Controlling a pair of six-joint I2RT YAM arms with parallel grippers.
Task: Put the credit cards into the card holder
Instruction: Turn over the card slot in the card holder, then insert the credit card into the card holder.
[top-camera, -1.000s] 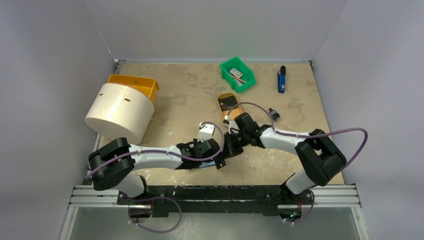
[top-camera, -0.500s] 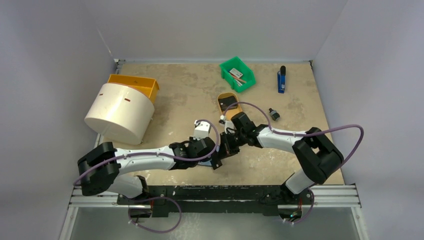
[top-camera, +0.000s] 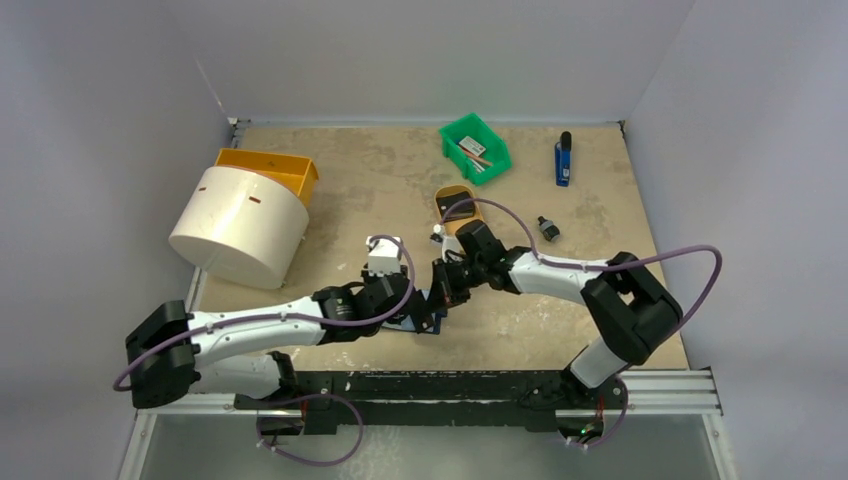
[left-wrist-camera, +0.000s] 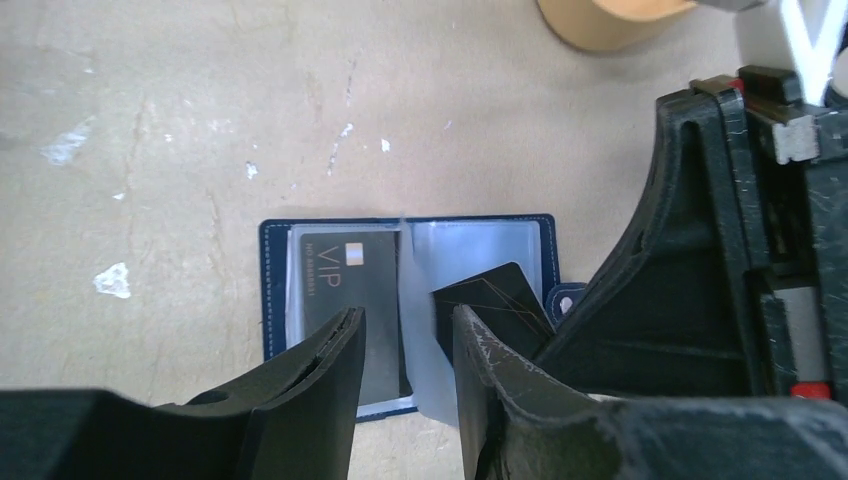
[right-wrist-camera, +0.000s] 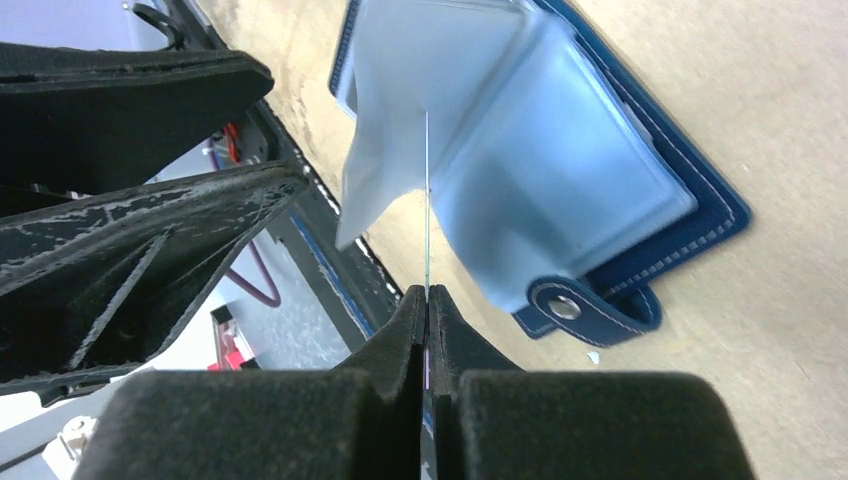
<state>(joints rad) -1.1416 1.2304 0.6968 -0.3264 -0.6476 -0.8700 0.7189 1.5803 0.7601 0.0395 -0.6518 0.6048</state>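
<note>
The navy-blue card holder (left-wrist-camera: 272, 300) lies open on the table, its pale blue sleeves (right-wrist-camera: 560, 170) and snap tab (right-wrist-camera: 590, 310) showing. A dark VIP card (left-wrist-camera: 345, 275) sits in its left pocket. My right gripper (right-wrist-camera: 428, 300) is shut on a black credit card (left-wrist-camera: 490, 295), seen edge-on in the right wrist view (right-wrist-camera: 427, 200), with its tip at the right-hand sleeve. My left gripper (left-wrist-camera: 407, 340) is open just above the holder, a loose clear sleeve standing between its fingers. In the top view both grippers (top-camera: 425, 315) (top-camera: 443, 290) meet and hide the holder.
A tan oval tray (top-camera: 458, 208) lies just behind the grippers. A green bin (top-camera: 475, 148) and a blue pen-like thing (top-camera: 563, 160) are at the back. A small black part (top-camera: 546, 228) lies right. A white cylinder (top-camera: 240, 225) and an orange bin (top-camera: 270, 170) stand left.
Both grippers have shifted a little left and away from the near edge together. The left arm has drawn back higher and further left. The right gripper still holds the card.
</note>
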